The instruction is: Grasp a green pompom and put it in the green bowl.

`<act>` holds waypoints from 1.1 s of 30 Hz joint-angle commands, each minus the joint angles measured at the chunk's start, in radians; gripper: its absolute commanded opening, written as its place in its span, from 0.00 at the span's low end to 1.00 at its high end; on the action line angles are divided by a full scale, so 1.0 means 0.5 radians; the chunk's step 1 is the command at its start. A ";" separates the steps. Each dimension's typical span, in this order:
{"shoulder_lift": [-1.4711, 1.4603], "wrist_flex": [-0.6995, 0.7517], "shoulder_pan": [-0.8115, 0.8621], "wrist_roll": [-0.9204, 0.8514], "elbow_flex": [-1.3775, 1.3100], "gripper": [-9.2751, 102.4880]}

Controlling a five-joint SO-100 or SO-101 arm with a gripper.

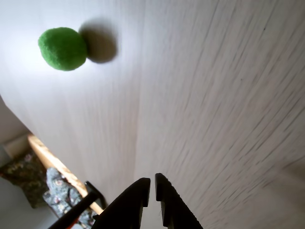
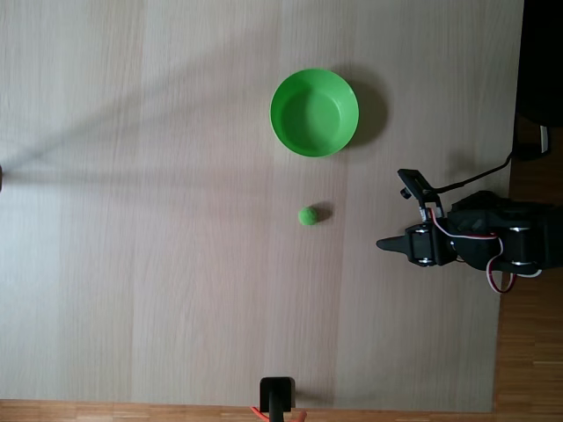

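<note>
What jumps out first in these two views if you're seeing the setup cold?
The round bright-green plastic bowl grabs the eye first, sitting empty on the pale wooden table in the upper middle of the fixed view. Just below it lies the tiny fuzzy green pompom, apart from the bowl. The black hand rises from the bottom edge of the wrist view, fingers nearly together, well short of the pompom.

My gripper (image 1: 152, 183) enters the wrist view from the bottom edge, its two black fingers nearly together with a thin slit between them, holding nothing. In the fixed view my arm (image 2: 475, 242) sits folded at the right, gripper (image 2: 383, 243) pointing left.
</note>
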 commanded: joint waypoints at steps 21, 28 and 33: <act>0.110 0.000 -0.009 0.000 -0.028 0.08; 0.089 -0.006 -0.009 -0.003 -0.138 0.08; -0.138 -0.009 -0.009 -0.003 -0.319 0.08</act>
